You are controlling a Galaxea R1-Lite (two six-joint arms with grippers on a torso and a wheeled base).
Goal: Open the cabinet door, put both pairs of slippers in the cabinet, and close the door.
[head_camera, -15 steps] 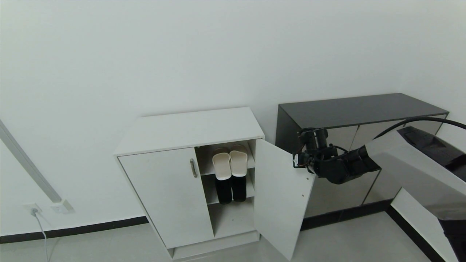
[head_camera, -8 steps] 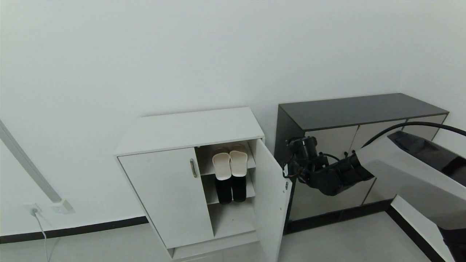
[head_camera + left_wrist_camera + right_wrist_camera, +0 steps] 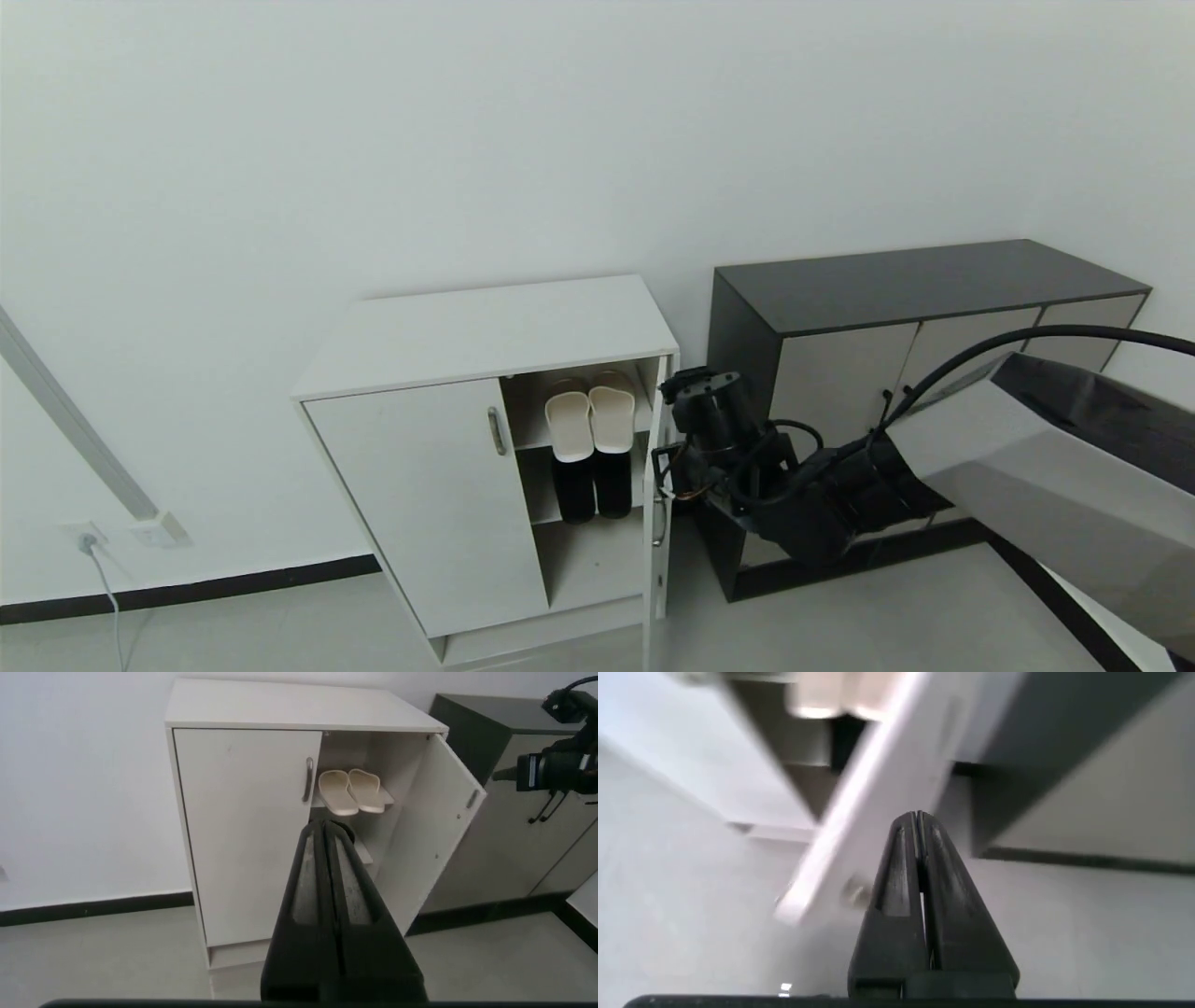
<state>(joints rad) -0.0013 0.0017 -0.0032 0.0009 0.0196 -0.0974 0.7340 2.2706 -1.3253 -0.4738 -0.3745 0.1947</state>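
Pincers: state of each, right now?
Left pincer: closed, holding nothing.
Right pincer: closed, holding nothing, next to the cabinet door.

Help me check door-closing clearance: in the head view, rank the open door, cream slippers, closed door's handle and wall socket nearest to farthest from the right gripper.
1. Open door, beside the right gripper.
2. Cream slippers, upper shelf inside.
3. Handle, on the closed left door.
4. Wall socket, far left, low.
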